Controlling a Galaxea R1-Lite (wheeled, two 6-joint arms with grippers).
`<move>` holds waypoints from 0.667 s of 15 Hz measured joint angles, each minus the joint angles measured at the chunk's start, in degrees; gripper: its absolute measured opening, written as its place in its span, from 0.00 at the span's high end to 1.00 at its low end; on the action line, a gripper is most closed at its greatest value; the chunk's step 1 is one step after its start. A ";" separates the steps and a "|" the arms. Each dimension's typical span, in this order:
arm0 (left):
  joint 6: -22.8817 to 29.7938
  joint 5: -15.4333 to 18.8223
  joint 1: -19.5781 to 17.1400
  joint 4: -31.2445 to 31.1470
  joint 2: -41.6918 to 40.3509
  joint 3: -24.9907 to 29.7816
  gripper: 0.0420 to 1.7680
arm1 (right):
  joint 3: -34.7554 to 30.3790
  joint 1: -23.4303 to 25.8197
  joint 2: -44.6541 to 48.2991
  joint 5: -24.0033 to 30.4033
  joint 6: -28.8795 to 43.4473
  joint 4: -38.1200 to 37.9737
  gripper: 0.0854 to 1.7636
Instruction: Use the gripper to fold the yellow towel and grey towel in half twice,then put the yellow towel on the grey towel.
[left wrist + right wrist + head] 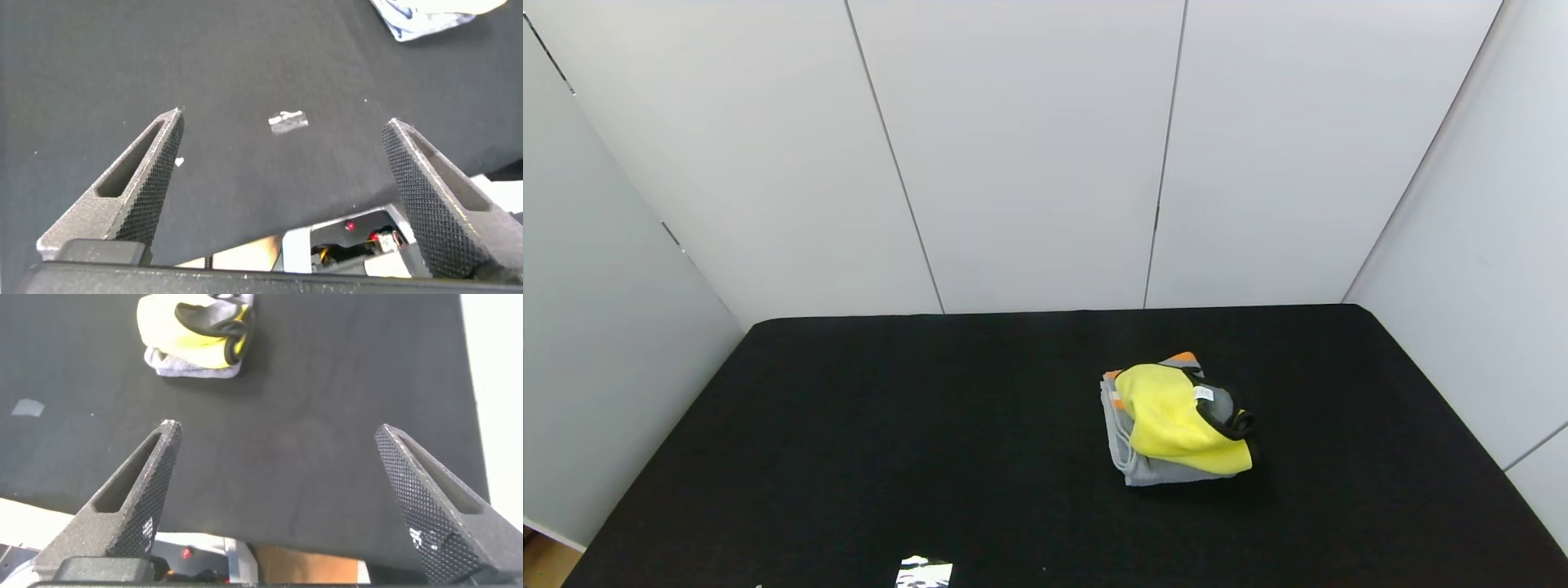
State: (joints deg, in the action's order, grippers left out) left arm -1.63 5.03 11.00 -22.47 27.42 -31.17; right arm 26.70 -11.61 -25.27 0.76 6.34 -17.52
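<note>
On the black worktop (849, 457), right of centre in the head view, the yellow towel (1172, 418) lies folded on top of the grey towel (1152, 469), the two forming one small stack. The yellow towel covers most of the grey one; grey cloth shows along the stack's left and lower edges, and an orange corner of the grey towel's band peeks out at the top. The yellow towel's black trim curls up at the right side of the stack, with a small white tag (1203, 394) just beside it. A small shiny scrap (925, 572) lies on the worktop near the bottom edge of the head view, well apart from the towels. Neither arm appears in the head view. In the left wrist view the left claw (282, 126) stands wide, holding nothing, above bare black worktop, with the shiny scrap between its fingertips. In the right wrist view the right claw (274, 429) is also spread wide and holds nothing, with the towel stack at the upper left of that frame, apart from the fingers (139, 494). White panels (1029, 147) wall in the worktop.
</note>
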 joint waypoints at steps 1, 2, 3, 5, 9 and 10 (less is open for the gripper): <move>-0.11 -0.06 0.00 -1.34 -2.26 -0.20 0.03 | 0.28 1.91 1.90 -0.07 -0.05 -0.73 0.03; -0.52 -0.35 0.00 -2.35 -4.21 -0.30 0.03 | 0.39 4.28 3.43 -0.05 -0.16 -1.23 0.03; -1.05 -1.05 0.00 -2.84 -6.00 -0.39 0.03 | 0.43 6.97 4.85 0.00 -0.24 -1.44 0.03; -1.38 -2.77 -0.02 -3.25 -8.92 -0.49 0.03 | 0.41 12.12 7.52 0.04 -0.38 -1.50 0.03; -1.32 -4.82 0.00 -3.18 -11.11 -1.13 0.03 | -0.68 12.59 12.70 0.46 -0.54 -1.48 0.03; -1.29 -5.90 0.00 -3.28 -11.30 -1.66 0.03 | -1.23 11.96 13.90 0.48 -0.54 -1.39 0.03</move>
State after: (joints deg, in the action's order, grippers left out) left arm -2.93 -0.87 11.00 -25.75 16.12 -32.83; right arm 25.47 0.35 -11.37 1.23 5.80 -18.91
